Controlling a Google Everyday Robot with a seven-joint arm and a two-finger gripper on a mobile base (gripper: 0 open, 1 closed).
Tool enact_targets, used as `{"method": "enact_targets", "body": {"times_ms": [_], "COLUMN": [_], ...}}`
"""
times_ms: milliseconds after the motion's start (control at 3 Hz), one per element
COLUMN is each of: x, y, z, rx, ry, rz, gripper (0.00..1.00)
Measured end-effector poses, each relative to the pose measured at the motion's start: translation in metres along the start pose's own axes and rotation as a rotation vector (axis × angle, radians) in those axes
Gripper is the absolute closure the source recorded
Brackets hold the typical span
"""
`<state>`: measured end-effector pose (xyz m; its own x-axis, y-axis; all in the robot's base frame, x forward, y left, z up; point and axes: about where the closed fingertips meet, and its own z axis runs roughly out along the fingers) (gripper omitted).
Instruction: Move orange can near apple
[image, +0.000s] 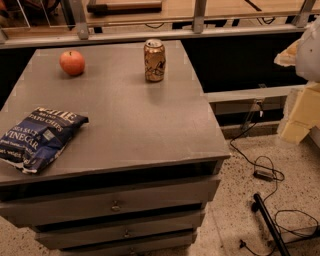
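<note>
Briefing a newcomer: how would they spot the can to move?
The gripper hangs right of the grey drawer cabinet. Along the cabinet's far edge, right of the apple, stands the orange can: coppery, upright, the only metal thing there.

On my worktop (135, 117) the apple (72, 62) sits back left. The orange can (154, 60) stands well apart to its right. A chip bag (39, 137) lies front left. My tool (304, 95) hangs beyond the right edge.
</note>
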<state>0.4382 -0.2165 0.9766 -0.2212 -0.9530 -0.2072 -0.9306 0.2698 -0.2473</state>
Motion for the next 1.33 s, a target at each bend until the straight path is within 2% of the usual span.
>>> {"method": "enact_targets", "body": {"times_ms": [333, 667, 1000, 1333], "x": [-0.004, -0.033, -0.105, -0.156], "y": [-0.004, -0.038, -0.108, -0.159], "z": [0.001, 0.014, 0.046, 0.085], "rx": [0.001, -0.005, -0.033, -0.069], "ry": [-0.012, -0.1, -0.227, -0.316], "rz": [-0.006, -0.042, -0.076, -0.03], "gripper": [0.0, 0.0, 0.0, 0.0]}}
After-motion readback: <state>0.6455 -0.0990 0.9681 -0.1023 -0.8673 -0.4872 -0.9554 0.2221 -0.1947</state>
